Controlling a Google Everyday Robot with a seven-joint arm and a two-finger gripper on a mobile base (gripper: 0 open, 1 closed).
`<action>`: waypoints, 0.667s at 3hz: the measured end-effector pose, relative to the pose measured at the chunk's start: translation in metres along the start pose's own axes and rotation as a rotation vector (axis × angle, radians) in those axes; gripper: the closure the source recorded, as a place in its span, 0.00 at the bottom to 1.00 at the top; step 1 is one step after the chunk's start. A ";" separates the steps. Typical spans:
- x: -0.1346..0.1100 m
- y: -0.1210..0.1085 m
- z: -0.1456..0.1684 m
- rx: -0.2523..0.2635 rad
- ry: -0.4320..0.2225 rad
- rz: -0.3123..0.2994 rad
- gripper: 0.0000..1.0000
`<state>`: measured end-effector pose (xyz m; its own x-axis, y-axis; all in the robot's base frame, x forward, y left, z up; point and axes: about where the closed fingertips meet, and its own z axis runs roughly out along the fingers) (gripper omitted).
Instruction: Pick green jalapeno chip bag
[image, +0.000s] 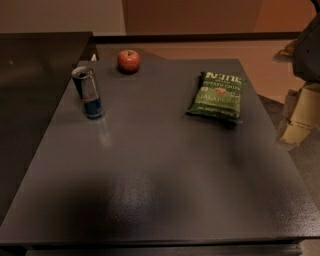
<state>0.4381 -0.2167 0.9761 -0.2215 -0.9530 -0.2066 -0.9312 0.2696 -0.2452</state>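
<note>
Tabletop (150, 175), dark grey and faintly glossy, fills most of the camera view. The green jalapeno chip bag (217, 95) lies flat on it toward the far right. Its printed face is up, with white brand lettering along the far end, a small red-orange picture in the middle and pale "JALAPENO" text below that. Nothing touches the bag.

A silver and blue drink can (88, 92) stands upright near the left edge of the table, well apart from the bag. A red apple (129, 60) sits close to the far edge, beyond the can and a little to its right, stem up.

The gripper (300, 117) shows at the right border of the view as cream-coloured parts under a dark bulk. It is off the table's right side, over the floor, near the bag but apart from it. It holds nothing, and I cannot tell whether it is wide or narrow.

A dark counter (35, 75) adjoins the table on the left.
</note>
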 end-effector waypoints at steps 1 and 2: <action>0.000 0.000 0.000 0.000 0.000 0.000 0.00; -0.003 -0.009 0.003 0.019 -0.009 0.067 0.00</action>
<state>0.4484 -0.2161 0.9759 -0.2806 -0.9314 -0.2318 -0.9088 0.3355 -0.2482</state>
